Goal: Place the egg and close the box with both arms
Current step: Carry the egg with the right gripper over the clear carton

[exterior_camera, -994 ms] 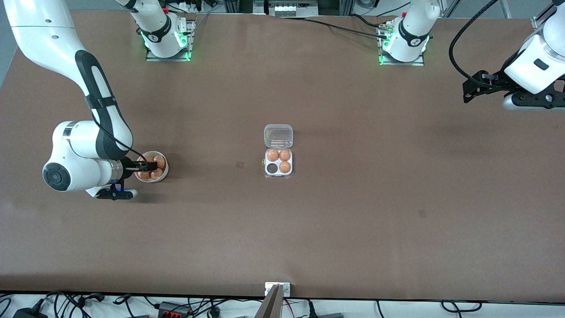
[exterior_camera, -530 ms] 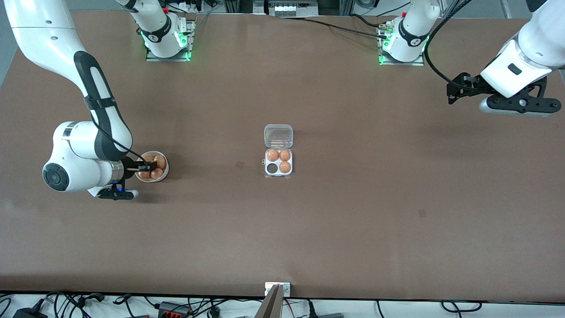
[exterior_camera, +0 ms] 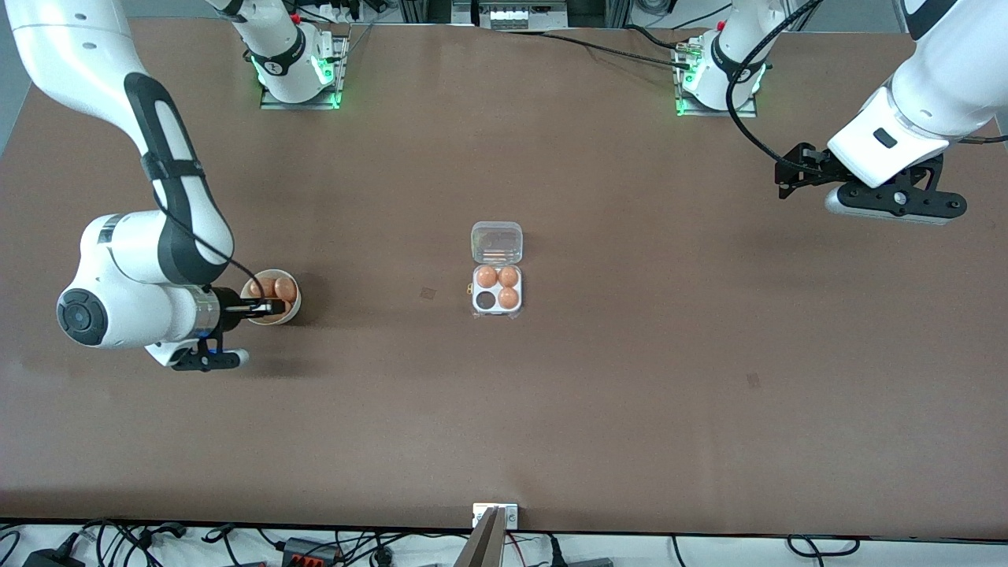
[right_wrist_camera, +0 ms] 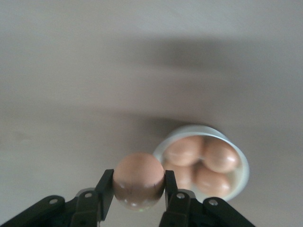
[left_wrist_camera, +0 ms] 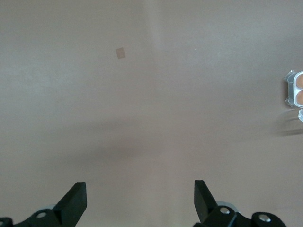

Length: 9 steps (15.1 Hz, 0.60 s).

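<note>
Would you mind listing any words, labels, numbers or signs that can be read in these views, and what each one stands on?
No text can be read in any view.
Each arm's base joint carries a small round dark mark, too small to read.
The box, the bowl, the egg held by the right gripper over the bowl, and the left gripper show no label or print.

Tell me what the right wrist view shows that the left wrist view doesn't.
Only the right wrist view shows the right gripper shut on an egg above the bowl of eggs. Only the left wrist view shows the left gripper, open over bare table, and an edge of the egg box. Both show brown tabletop.
</note>
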Tool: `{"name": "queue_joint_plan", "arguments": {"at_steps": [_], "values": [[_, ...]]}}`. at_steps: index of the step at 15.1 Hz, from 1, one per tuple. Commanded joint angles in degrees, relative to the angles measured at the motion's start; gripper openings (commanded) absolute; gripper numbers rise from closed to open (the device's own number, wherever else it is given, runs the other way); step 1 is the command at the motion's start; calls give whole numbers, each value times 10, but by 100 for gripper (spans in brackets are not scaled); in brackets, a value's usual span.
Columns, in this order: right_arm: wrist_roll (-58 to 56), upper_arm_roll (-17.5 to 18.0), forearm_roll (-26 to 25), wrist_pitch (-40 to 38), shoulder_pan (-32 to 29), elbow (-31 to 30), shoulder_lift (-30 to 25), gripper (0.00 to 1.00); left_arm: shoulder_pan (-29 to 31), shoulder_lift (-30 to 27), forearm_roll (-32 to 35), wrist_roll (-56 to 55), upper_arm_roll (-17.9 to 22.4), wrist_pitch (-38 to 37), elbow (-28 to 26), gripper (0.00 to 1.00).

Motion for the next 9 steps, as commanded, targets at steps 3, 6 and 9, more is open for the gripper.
{"name": "queue_joint_plan", "arguments": {"at_steps": [3, 6, 9], "values": [[16, 26, 3, 50, 88, 31, 15, 0, 9, 0, 4, 7, -3, -8, 17, 100], [17, 25, 0, 86, 145, 32, 25, 0, 10, 2, 5, 7, -2, -8, 29, 100], [49, 23, -1, 126, 194, 32, 41, 0, 10, 2, 5, 7, 1, -8, 29, 100]]}}
